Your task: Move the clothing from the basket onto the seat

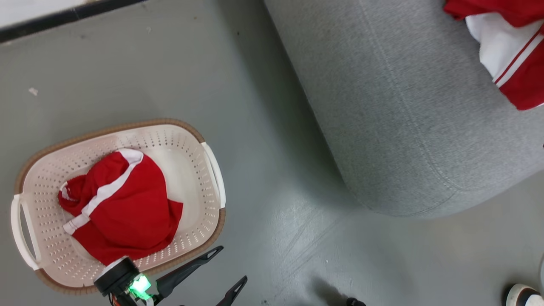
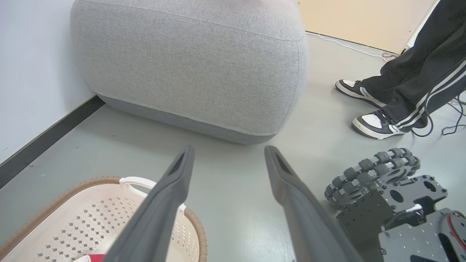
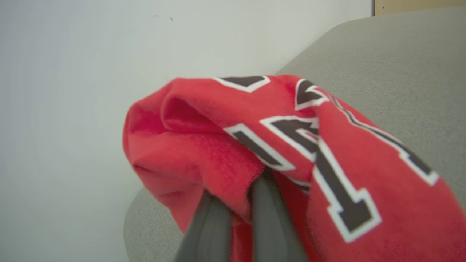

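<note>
On the floor at the lower left stands the cream basket (image 1: 212, 170) with a crumpled red garment with white stripes (image 1: 127, 208) inside it. My left gripper (image 1: 233, 264) hovers just right of the basket's near rim, open and empty. From the left wrist view, the left gripper (image 2: 229, 151) points across the floor at the grey seat (image 2: 189, 65), with the basket (image 2: 109, 214) below it on the left. My right gripper (image 3: 236, 193) is shut on a red jersey (image 3: 204, 145) with black, white-outlined numbers, above the seat (image 3: 400, 65). Red and white clothing (image 1: 510, 55) lies at the top right of the seat (image 1: 403, 106).
A person's legs in dark striped trousers and black-and-white shoes (image 2: 375, 123) stand right of the seat; one shoe (image 1: 522, 295) shows at the lower right. My base's roller wheel (image 2: 371, 174) is nearby. A wall with a dark skirting (image 2: 43, 142) runs behind the basket.
</note>
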### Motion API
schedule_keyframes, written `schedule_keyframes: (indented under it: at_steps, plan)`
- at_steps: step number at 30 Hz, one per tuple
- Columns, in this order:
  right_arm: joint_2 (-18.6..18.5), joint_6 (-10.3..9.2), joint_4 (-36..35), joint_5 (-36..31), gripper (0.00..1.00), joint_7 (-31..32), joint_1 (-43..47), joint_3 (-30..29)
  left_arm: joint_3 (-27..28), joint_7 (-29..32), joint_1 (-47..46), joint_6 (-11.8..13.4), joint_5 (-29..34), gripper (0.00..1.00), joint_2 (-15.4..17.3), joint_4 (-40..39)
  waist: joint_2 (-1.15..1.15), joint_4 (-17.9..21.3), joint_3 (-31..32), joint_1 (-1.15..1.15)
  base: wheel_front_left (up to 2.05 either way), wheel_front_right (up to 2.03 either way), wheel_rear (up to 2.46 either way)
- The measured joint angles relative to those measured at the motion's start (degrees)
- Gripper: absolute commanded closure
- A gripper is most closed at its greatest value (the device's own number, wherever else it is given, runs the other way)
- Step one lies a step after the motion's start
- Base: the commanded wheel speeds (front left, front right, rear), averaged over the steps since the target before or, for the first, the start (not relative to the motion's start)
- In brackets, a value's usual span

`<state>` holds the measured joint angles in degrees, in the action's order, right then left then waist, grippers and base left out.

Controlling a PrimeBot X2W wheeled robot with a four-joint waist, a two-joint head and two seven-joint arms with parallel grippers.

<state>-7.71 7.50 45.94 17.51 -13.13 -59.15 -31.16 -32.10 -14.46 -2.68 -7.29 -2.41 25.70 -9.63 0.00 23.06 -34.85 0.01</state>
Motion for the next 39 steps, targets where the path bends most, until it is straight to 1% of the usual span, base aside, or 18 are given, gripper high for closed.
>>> schedule_keyframes:
  at_steps: [4, 10, 14, 16, 20, 26, 27, 28, 29, 31, 33, 36, 39]
  plan:
    - [0.1, 0.00, 3.1, -2.4, 1.00, 0.0, -2.3, -0.7, -0.9, 0.0, -1.4, 0.0, 0.0, 0.00, 0.7, -2.1, 0.00, -0.6, -1.9, 0.00, 0.00, 0.00, 0.00]
    - [0.0, 0.00, 4.3, -3.8, 1.00, -0.2, -6.3, -2.9, -0.5, 0.0, -2.5, 0.0, 0.0, 0.00, 1.4, -3.2, 0.00, -1.4, -4.5, 0.00, 0.00, 0.00, 0.00]
    - [-1.0, 0.00, 4.7, -5.0, 1.00, -0.6, -9.2, -4.7, 0.1, 0.0, -3.0, 0.0, 0.0, 0.00, 1.7, -3.6, 0.00, -1.9, -6.0, 0.00, 0.00, 0.00, 0.00]
    - [-1.4, 0.00, 5.1, -6.4, 1.00, -0.7, -9.4, -5.3, 0.2, 0.0, -3.4, 0.0, 0.0, 0.00, 1.8, -3.7, 0.00, -2.1, -6.7, 0.00, 0.00, 0.00, 0.00]
    - [-1.5, 0.00, 7.6, -8.2, 1.00, -1.1, -9.3, -9.1, 0.5, 0.0, -5.0, 0.0, 0.0, 0.00, 2.1, -4.1, 0.00, -2.6, -8.1, 0.00, 0.00, 0.00, 0.00]
    - [-1.8, 0.00, 9.1, -11.0, 1.00, -1.1, -9.3, -12.4, 0.6, 0.0, -6.5, 0.0, 0.0, 0.00, 3.0, -4.4, 0.00, -3.1, -9.5, 0.00, 0.00, 0.00, 0.00]
    - [-1.9, 0.00, 9.7, -11.6, 0.82, -1.1, -9.3, -12.9, 0.7, 0.0, -6.6, 0.0, 0.0, 0.00, 3.1, -4.4, 0.00, -3.2, -9.8, 0.00, 0.00, 0.00, 0.00]
    - [-2.0, 0.00, 10.1, -12.5, 0.05, -1.1, -9.3, -13.5, 0.7, 0.0, -6.9, 0.0, 0.0, 0.00, 3.2, -4.4, 0.00, -3.2, -10.0, 0.00, 0.00, 0.00, 0.00]
    - [-2.0, 0.00, 10.2, -13.7, 0.00, -1.1, -9.2, -13.9, 0.7, 0.0, -7.1, 0.0, 0.0, 0.00, 3.2, -4.5, 0.00, -3.3, -10.2, 0.00, 0.00, 0.00, 0.00]
    - [-2.7, 0.00, 10.0, -17.0, 0.00, -1.1, -9.2, -13.3, 0.6, 0.0, -7.7, 0.0, 0.0, 0.00, 3.3, -4.7, 0.00, -3.4, -10.7, 0.00, 0.00, 0.00, 0.00]
    - [-3.0, 0.00, 9.8, -18.6, 0.00, -1.1, -9.4, -13.1, 0.6, 0.0, -8.1, 0.0, 0.0, 0.00, 3.4, -4.8, 0.00, -3.5, -11.0, 0.00, 0.00, 0.00, 0.00]
    - [-1.6, 0.00, 9.4, -19.3, 0.00, -1.2, -9.5, -14.4, 0.7, 0.0, -8.7, 0.0, 0.0, 0.00, 3.4, -4.8, 0.00, -3.4, -11.2, 0.01, 0.00, 0.00, 0.00]
    - [-1.1, 0.01, 7.0, -20.8, 0.00, -1.2, -10.2, -16.8, 0.6, 0.0, -9.1, 0.0, 0.0, 0.00, 3.4, -4.8, 0.00, -3.3, -11.2, 0.00, 0.00, 0.00, 0.00]
